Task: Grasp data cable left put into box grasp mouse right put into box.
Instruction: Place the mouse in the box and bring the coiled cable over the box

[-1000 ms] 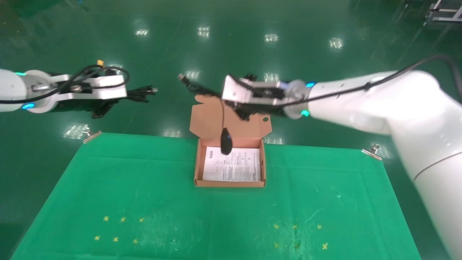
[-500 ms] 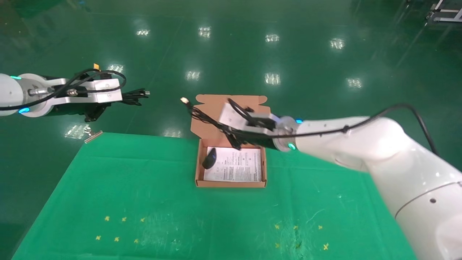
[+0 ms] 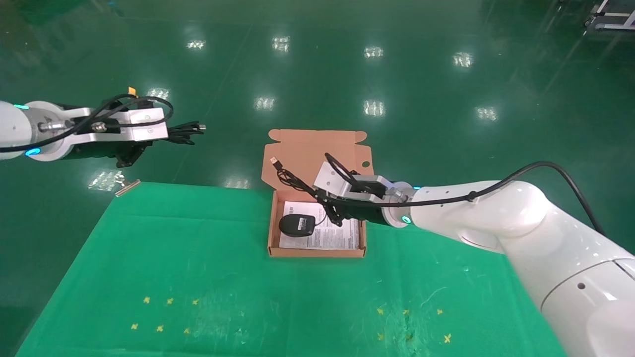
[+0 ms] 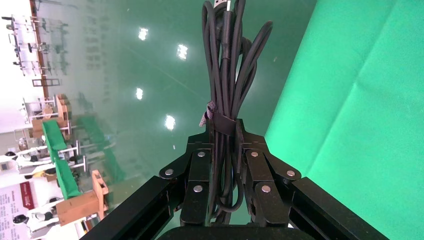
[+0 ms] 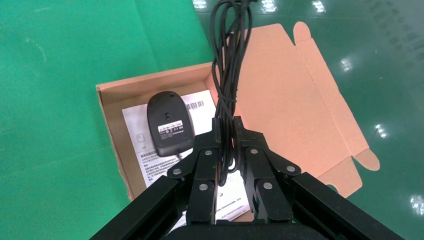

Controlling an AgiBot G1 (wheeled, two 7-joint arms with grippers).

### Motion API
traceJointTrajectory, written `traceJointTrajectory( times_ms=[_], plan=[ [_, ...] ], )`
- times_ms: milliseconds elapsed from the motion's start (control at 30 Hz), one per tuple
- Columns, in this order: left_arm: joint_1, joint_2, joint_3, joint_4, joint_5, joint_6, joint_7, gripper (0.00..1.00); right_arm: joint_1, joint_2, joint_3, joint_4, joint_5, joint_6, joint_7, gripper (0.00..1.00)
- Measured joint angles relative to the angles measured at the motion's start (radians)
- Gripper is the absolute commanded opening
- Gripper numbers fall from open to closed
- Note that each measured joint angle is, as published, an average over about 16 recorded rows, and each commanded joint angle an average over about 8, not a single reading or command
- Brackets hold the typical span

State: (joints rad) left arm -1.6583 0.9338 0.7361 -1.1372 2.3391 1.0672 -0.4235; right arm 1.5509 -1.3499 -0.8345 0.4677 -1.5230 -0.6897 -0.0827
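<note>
The orange-brown box (image 3: 272, 233) stands open at the table's far middle, its flap lid (image 3: 302, 153) up. The black mouse (image 3: 296, 225) lies upside down on the white leaflet (image 3: 332, 238) inside, label up; it also shows in the right wrist view (image 5: 169, 122). My right gripper (image 3: 333, 208) is low over the box, shut on the mouse's cord (image 5: 226, 85), whose USB plug (image 3: 273, 161) sticks up by the lid. My left gripper (image 3: 163, 133) is held high off the table's far left, shut on the bundled data cable (image 4: 225, 70).
The green cloth (image 3: 198, 277) covers the table, held by metal clips at its far corners (image 3: 126, 187) (image 3: 511, 207). Small yellow marks (image 3: 163, 315) (image 3: 412, 325) dot the near part. Shiny green floor lies beyond the far edge.
My right gripper came down toward the box with the cord; the mouse went from hanging above the box to lying upside down on the leaflet. The left arm barely moved.
</note>
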Motion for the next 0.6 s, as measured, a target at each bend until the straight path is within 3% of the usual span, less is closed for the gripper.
traceJointTrajectory(
  times_ms=[333, 600],
  plan=[
    [0.040, 0.054, 0.011, 0.037, -0.032, -0.055, 0.036, 0.00, -0.004, 0.040, -0.006, 0.036, 0.018, -0.004, 0.008, 1.00],
    [0.110, 0.145, 0.022, 0.130, -0.124, -0.192, 0.163, 0.00, 0.006, 0.117, -0.001, 0.085, 0.015, -0.007, 0.028, 1.00]
  ],
)
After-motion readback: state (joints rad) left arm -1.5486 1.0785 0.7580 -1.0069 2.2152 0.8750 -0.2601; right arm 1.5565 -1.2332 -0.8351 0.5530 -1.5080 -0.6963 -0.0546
